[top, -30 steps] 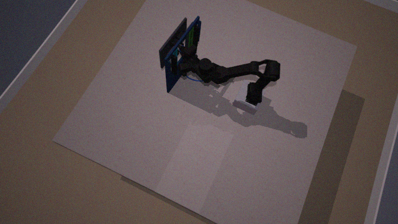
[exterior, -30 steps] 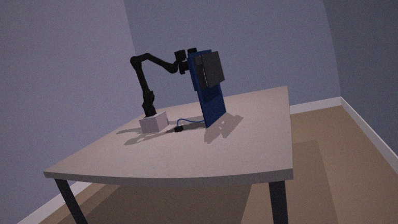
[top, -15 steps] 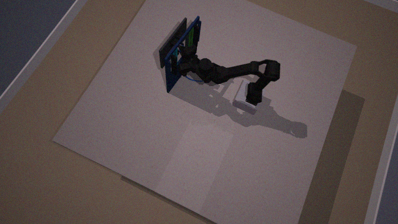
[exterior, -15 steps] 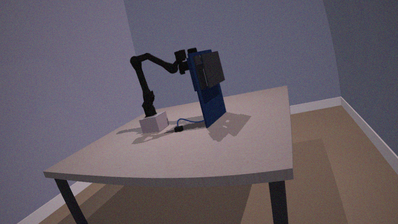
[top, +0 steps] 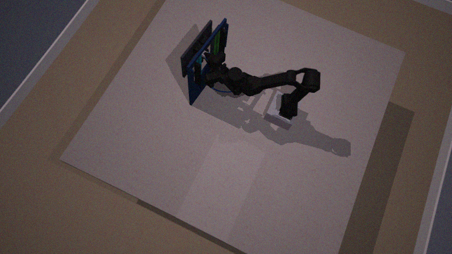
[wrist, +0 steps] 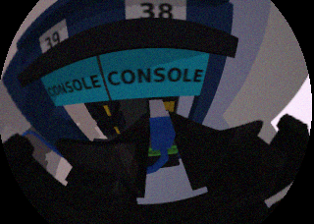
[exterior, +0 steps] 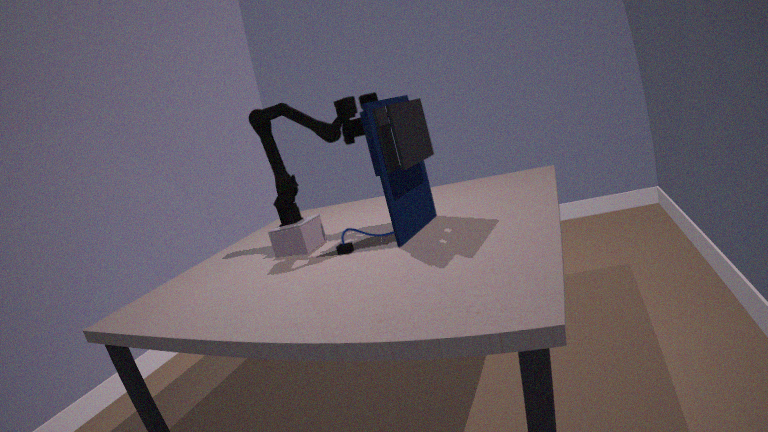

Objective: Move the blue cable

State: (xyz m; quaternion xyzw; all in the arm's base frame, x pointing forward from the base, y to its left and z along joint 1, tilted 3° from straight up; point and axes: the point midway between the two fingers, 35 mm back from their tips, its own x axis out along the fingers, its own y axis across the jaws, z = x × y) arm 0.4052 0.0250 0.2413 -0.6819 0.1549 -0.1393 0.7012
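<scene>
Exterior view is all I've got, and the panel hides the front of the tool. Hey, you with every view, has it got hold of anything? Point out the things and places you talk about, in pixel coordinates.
Observer: Yes. In the wrist view the tool (top: 206, 55) (exterior: 356, 127) (wrist: 159, 116) is shut on the blue plug (wrist: 161, 131), one finger on each side.
Operator: Which labels is it facing?
Observer: Two teal CONSOLE labels (top: 199, 60) (wrist: 156, 76), side by side in the wrist view. The plug is below the larger-looking one.
Operator: Any number nearby?
Observer: A plate reading 38 (wrist: 156, 9) sits above that label, beyond a black bar (wrist: 147, 29). Whether the plug is still seated, I can't tell.
</scene>
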